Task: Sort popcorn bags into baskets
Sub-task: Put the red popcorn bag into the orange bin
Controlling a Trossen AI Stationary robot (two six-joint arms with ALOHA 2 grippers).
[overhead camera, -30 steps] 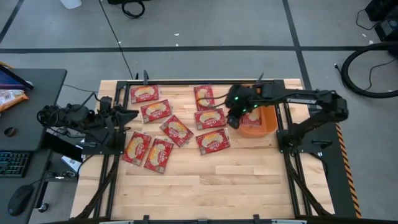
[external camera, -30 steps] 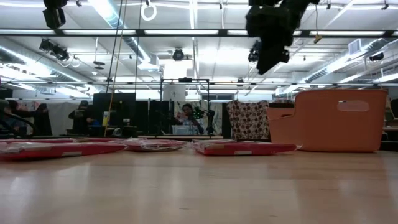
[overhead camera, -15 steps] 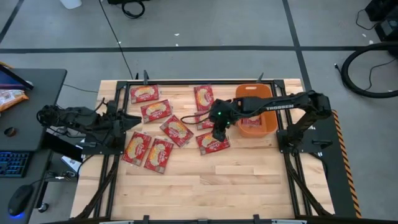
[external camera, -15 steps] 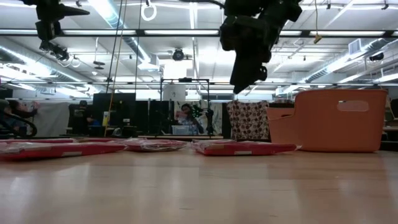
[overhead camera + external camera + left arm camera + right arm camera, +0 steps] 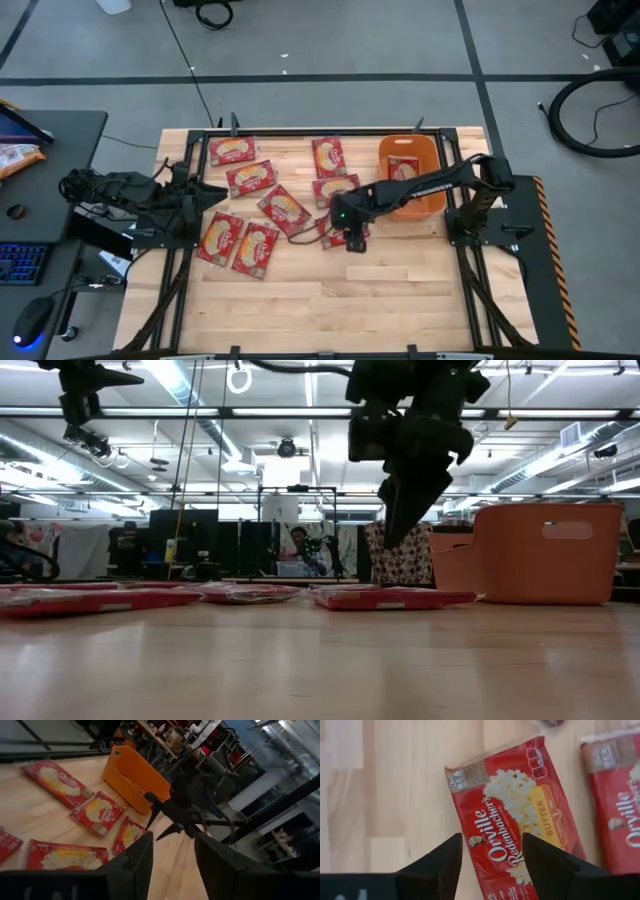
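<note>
Several red popcorn bags lie flat across the table's middle, such as one (image 5: 284,210) and another (image 5: 232,150). One more bag (image 5: 403,168) lies inside the orange basket (image 5: 432,205) at the back right. My right gripper (image 5: 346,228) hangs open just above the bag (image 5: 510,795) nearest the basket's front left corner, with nothing between its fingers. In the low view the right gripper (image 5: 398,520) points down over that bag (image 5: 390,598), clear of it, with the basket (image 5: 545,555) to its right. My left gripper (image 5: 173,836) waits open and empty at the table's left side.
Two bags (image 5: 220,237) (image 5: 256,248) lie front left, near the left arm. Black frame rails (image 5: 455,215) run along both table sides. The front half of the wooden table (image 5: 330,300) is bare. A desk with a keyboard stands off the left edge.
My right arm has swung from over the basket leftward and toward the front, dropping above the bag there. Its fingers have spread wider. The left arm has stayed in place.
</note>
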